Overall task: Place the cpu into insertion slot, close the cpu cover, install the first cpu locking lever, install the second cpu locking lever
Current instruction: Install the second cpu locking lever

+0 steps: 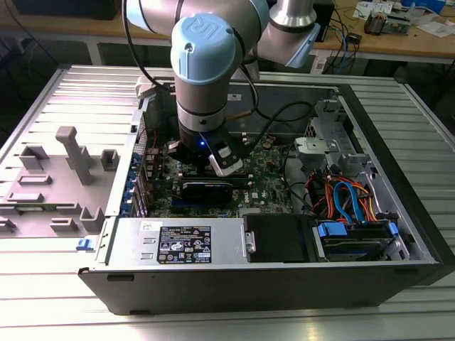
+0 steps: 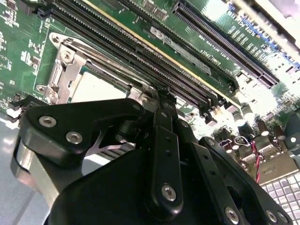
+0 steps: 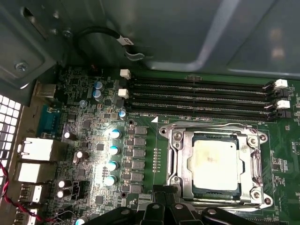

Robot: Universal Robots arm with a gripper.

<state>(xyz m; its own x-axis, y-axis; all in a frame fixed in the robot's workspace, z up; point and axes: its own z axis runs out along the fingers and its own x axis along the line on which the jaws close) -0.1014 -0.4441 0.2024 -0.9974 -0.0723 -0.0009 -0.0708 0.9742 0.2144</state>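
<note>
The cpu (image 3: 217, 165), a small flat square chip with a dull silver-grey top, already lies in the insertion slot (image 3: 183, 154), the square socket with a silver metal rim on the green board (image 3: 93, 140). You see the cpu cover (image 3: 216, 137), a thin silver frame plate with a square cut-out, lying down around the chip, so the chip shows through its window.

Your black claw (image 3: 161, 197) hangs low at the socket's rim on the side away from the long black memory slots (image 3: 197, 98), a placing that suits work at the socket's edge; its fingers are clenched, gripping nothing.

Room is tight: the memory slots run just beside the socket, and the grey case wall (image 3: 187, 33) rises beyond them.
</note>
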